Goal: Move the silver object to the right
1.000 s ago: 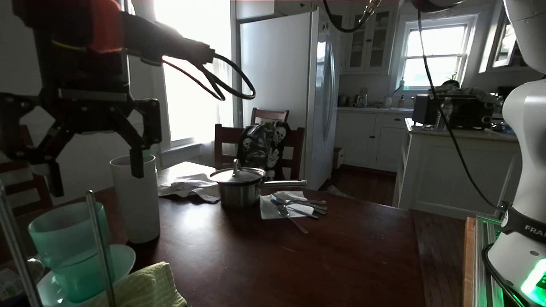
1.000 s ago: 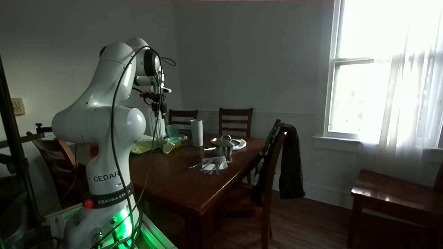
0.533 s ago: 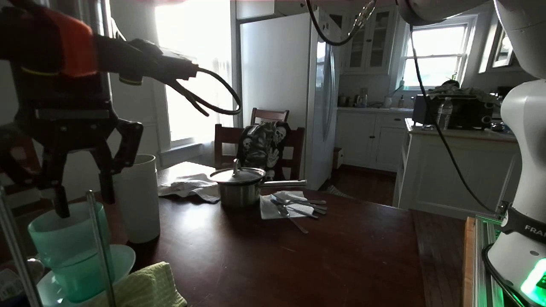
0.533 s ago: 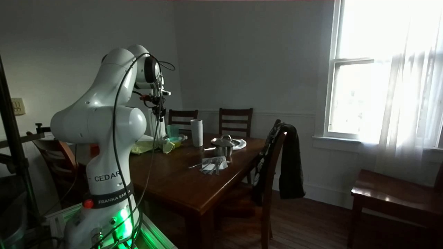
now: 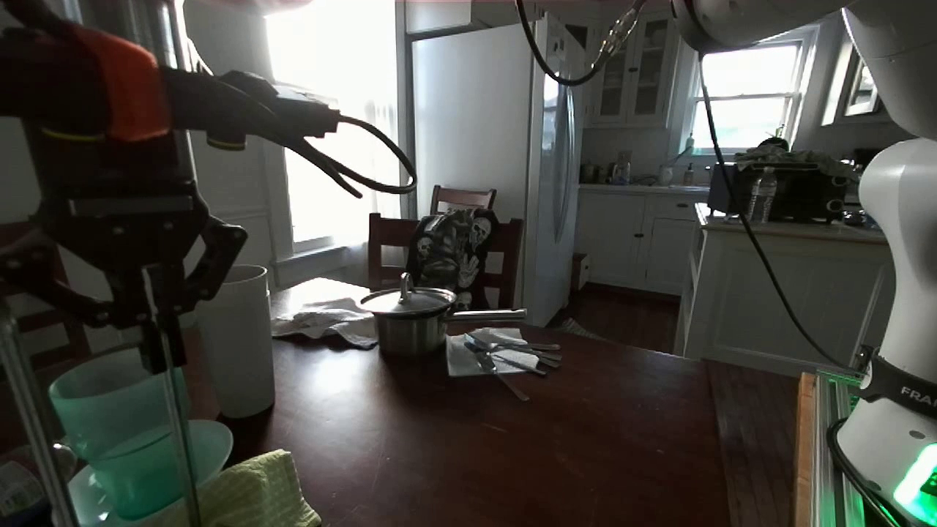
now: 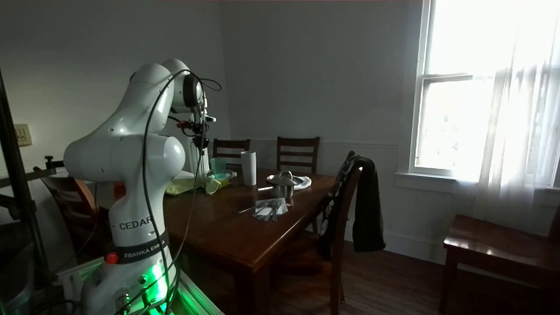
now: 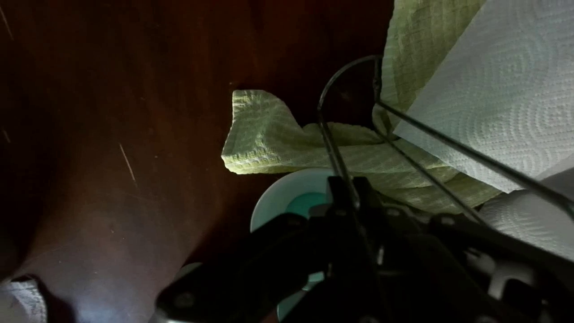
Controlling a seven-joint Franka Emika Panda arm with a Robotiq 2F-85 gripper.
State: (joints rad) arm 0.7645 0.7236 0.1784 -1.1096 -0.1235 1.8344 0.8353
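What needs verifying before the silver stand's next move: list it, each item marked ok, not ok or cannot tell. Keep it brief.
1. Grip on the stand: ok; the jaws look shut with it between them.
2. Lift off the table: cannot tell; no view settles it.
3. Ample gap from the cloth: not ok; it lies close, crossed by the stand in the wrist view; touch is unclear.
4. No contact between jaws and cup: cannot tell; their tips overlap it in an exterior view.
5. Stand apart from the pot: ok; it sits well off, lidded.
6. Upright canister: ok, in both exterior views.
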